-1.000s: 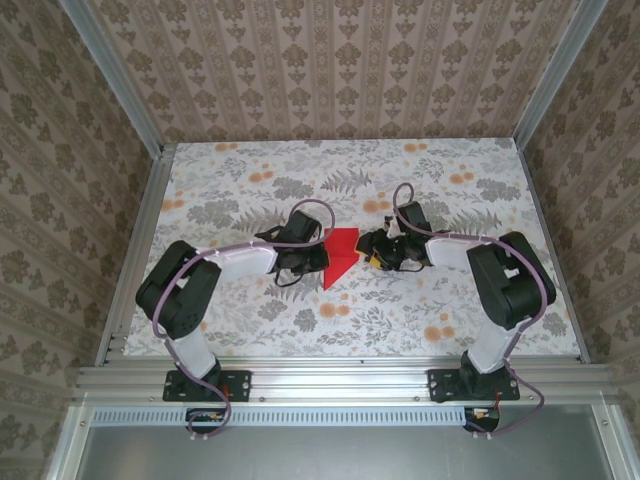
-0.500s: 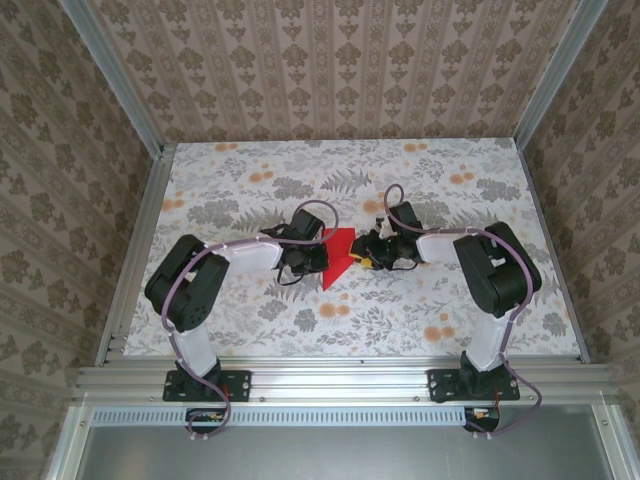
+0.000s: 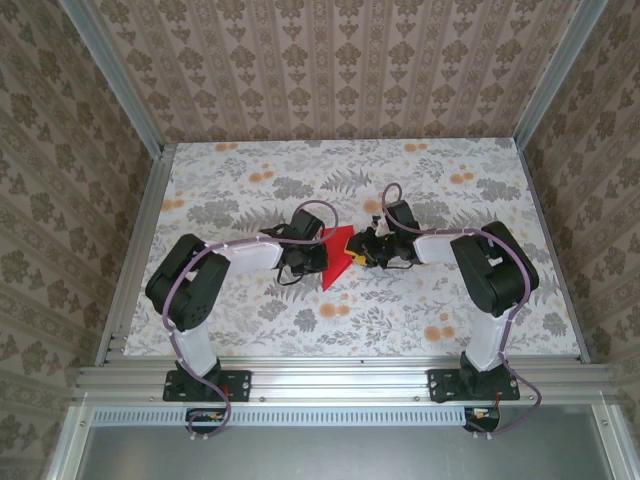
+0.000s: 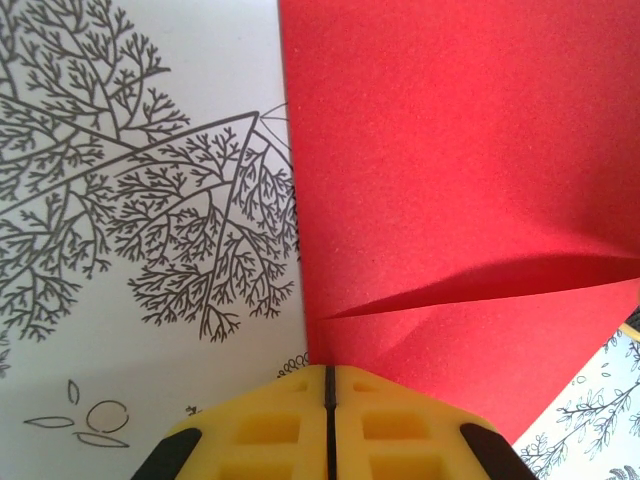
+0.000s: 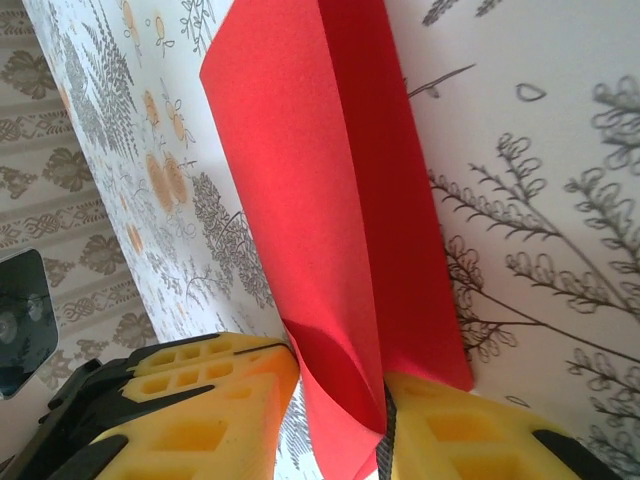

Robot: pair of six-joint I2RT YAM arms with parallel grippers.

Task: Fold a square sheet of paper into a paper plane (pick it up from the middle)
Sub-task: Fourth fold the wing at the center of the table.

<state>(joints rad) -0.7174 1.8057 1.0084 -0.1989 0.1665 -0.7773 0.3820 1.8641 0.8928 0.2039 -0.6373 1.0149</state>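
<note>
Right gripper is closing on the thin bright red square sheet of paper, a curled fold between its jaws. Left gripper has its jaws pressed together, seemingly nipping the opposite edge (the contact itself is hidden). Partly folded, the sheet lies between them on the floral tabletop, long axis running away from the bases, both arms equally near.

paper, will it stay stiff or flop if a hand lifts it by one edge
Probably floppy: the paper bows in a soft curve where the right hand is closing around it. Likely thin and light: in the left wrist view one layer arches over another, casting a slim shadow. Sharp fold edges suggest it creases easily.
</note>
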